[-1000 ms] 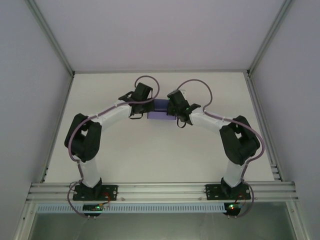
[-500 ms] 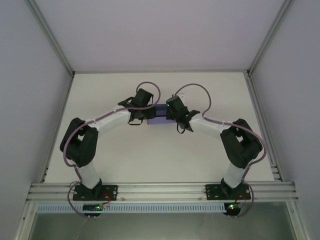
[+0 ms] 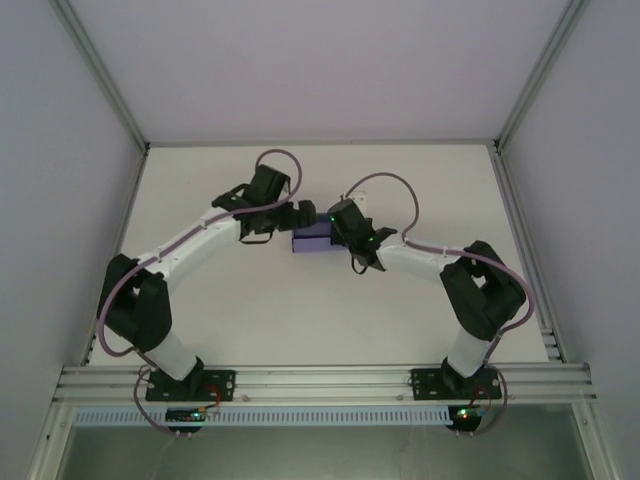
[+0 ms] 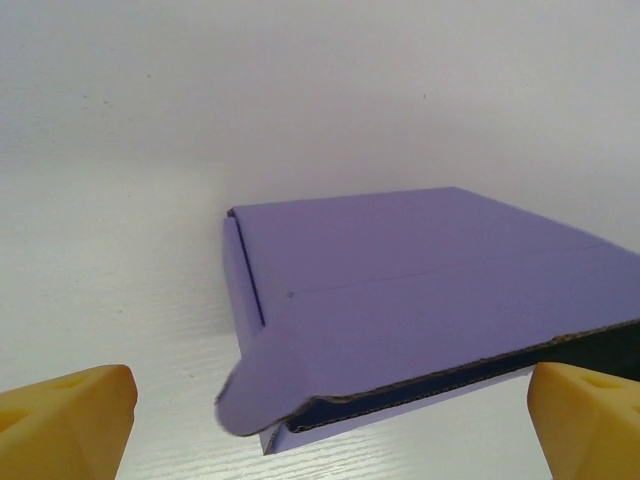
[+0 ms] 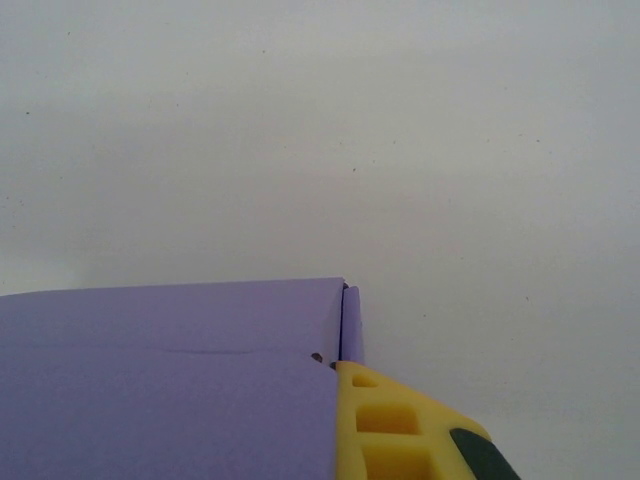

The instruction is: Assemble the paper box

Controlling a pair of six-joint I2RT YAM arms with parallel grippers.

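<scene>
While right hand (image 3: 338, 228) clamped paper box (image 4: 400, 280) | left hand (image 4: 325, 415) stood apart at its flap | risk: hard closing could crush card.

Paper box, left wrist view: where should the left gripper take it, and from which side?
Probably the end nearest the left gripper, across its width, coming in low from the left. The paper box lies flat, gaping slightly at that end, and the open gripper faces it.
</scene>
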